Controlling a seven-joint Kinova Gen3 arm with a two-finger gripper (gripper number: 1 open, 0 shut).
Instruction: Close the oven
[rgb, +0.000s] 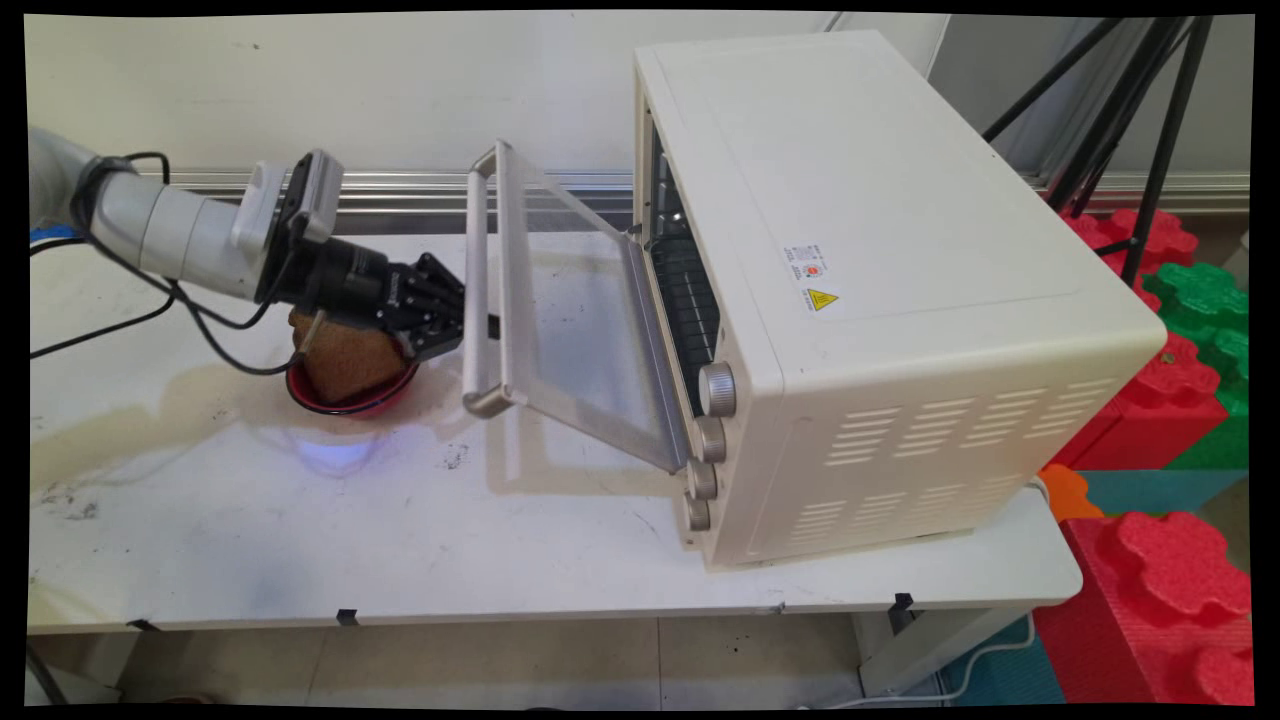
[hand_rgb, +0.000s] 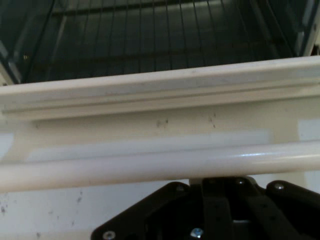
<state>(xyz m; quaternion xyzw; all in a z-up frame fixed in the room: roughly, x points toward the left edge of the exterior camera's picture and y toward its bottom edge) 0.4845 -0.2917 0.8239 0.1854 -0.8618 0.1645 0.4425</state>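
Hand (rgb: 462, 322) is level w/ the handle bar (rgb: 477, 280) of the toaster oven's (rgb: 900, 290) door (rgb: 580, 320), right up against the bar at about mid-length; in the hand view the pale bar (hand_rgb: 160, 167) runs across just above the black linkage. Fingers are partly hidden behind the bar, but the hand is closed, not gripping the bar. Door is approx half open, hinged at the bottom, tilted out toward the left, glass pane see-through. Oven is cream-coloured, sits on the right part of the white worktop (rgb: 300, 530), front facing left; three or four round knobs (rgb: 715, 390) in a column at the near edge of the front. Inside the oven a wire rack (hand_rgb: 150, 40) shows thru the opening, nothing visible on it. Just below and behind the hand, left of the door, is a red bowl (rgb: 350, 400) on the worktop w/ a brown slice of bread (rgb: 345, 360) standing in it, leaning, its top partly covered by the hand. Black cables (rgb: 150, 300) hang from the arm. Worktop has stains & dark specks at left. Right of the worktop: red and green foam blocks (rgb: 1160, 600) and black tripod legs (rgb: 1150, 130).
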